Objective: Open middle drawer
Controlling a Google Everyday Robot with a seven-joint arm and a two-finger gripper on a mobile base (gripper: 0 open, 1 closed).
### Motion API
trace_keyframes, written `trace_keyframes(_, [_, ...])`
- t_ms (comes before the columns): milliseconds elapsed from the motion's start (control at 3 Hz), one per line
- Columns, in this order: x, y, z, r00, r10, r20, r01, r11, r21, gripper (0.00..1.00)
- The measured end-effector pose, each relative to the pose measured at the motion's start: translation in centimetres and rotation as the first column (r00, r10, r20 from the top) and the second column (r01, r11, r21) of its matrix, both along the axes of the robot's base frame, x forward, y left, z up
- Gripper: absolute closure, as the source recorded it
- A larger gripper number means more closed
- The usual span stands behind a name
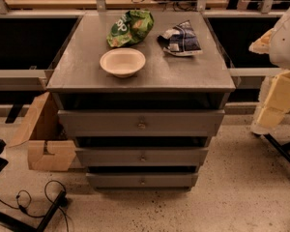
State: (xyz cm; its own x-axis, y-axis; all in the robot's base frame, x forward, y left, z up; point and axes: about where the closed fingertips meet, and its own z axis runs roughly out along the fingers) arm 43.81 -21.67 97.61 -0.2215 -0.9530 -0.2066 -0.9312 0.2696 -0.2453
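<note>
The gripper point(262, 43) at the right edge, whether open I cannot tell, could miss the middle drawer point(143, 156) for a neighbouring knob.

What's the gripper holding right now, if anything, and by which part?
Nothing that shows: the gripper hangs at the right edge, apart from the cabinet, and the knob of the middle drawer is untouched.

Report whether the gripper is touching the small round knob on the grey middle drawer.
Apart. The camera view shows the gripper at the far right edge, up beside the cabinet top; the small round knob on the grey middle drawer sits bare.
</note>
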Motion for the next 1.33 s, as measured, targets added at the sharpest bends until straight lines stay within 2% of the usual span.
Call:
trace_keyframes(333, [0.0,0.0,0.0,1.0,0.0,0.0,0.0,1.0,0.0,0.0])
trace_keyframes(667, [-0.4,0.6,-3.6,0.9995,-0.03,-0.012,0.029,0.999,-0.03,0.0])
trace_keyframes(1000, [-0.5,2.9,-9.3,0.9995,-0.033,-0.004,0.033,0.998,-0.062,0.0])
trace_keyframes(1333, [0.3,4.7,-18.1,0.9995,-0.013,-0.029,0.009,0.994,-0.104,0.0])
